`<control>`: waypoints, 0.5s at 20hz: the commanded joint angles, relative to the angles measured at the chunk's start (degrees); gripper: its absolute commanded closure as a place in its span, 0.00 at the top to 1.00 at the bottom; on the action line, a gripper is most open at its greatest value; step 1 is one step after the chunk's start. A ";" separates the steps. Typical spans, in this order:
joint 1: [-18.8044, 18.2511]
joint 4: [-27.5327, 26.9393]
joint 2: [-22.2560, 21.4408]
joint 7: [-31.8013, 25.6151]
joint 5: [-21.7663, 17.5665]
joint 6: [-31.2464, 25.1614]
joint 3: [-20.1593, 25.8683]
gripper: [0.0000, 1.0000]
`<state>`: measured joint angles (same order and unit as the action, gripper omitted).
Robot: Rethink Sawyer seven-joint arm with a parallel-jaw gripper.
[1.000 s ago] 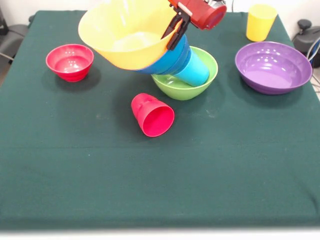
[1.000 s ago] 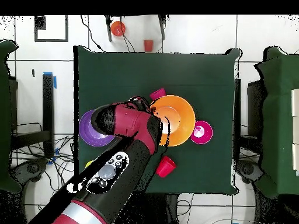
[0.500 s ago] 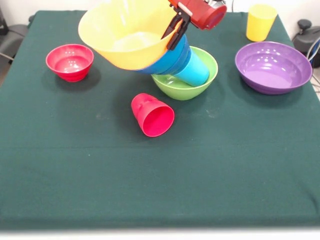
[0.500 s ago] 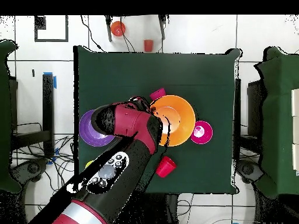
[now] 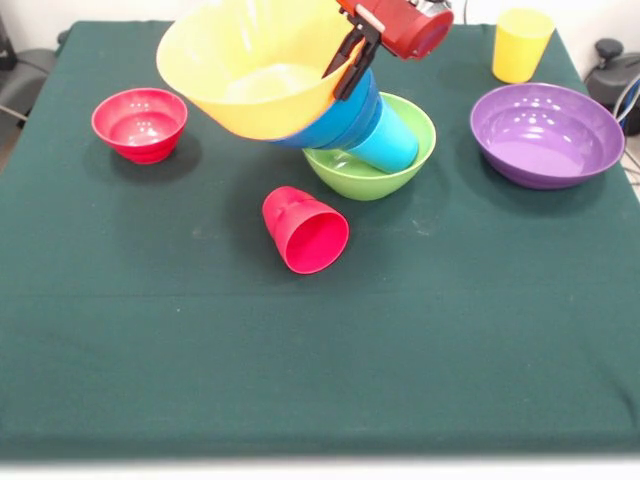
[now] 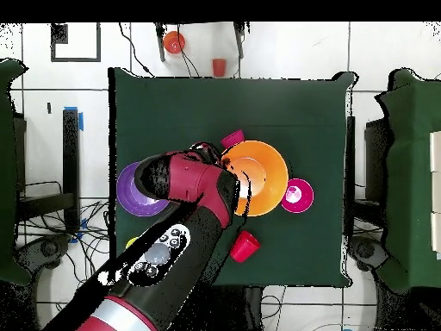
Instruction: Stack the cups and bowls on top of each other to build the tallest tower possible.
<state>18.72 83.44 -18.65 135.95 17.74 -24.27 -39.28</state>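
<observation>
The gripper [image 5: 347, 62] is clamped on the rim of the orange-yellow bowl [image 5: 255, 70], which tilts with its mouth up and away from the green bowl [image 5: 372, 150]; beneath it, apparently nested, a blue bowl [image 5: 340, 118] and light blue cup [image 5: 388, 140] slant down into the green bowl

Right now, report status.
Gripper shut on orange-yellow bowl rim. Nested stack tilted over green bowl. Red cup on its side nearby.

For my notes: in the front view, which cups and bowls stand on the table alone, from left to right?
Small red bowl → red cup, lying on its side → yellow cup → purple bowl. I leave out the tilted stack, because its pieces overlap.
</observation>
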 commanded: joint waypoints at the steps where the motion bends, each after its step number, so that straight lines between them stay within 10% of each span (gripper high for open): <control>1: 1.07 1.73 3.45 4.28 -3.16 -3.93 6.29 0.00; 10: 2.33 -0.23 4.25 4.35 -3.93 -6.90 3.13 0.00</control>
<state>19.24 83.43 -18.51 135.95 17.74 -24.31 -39.89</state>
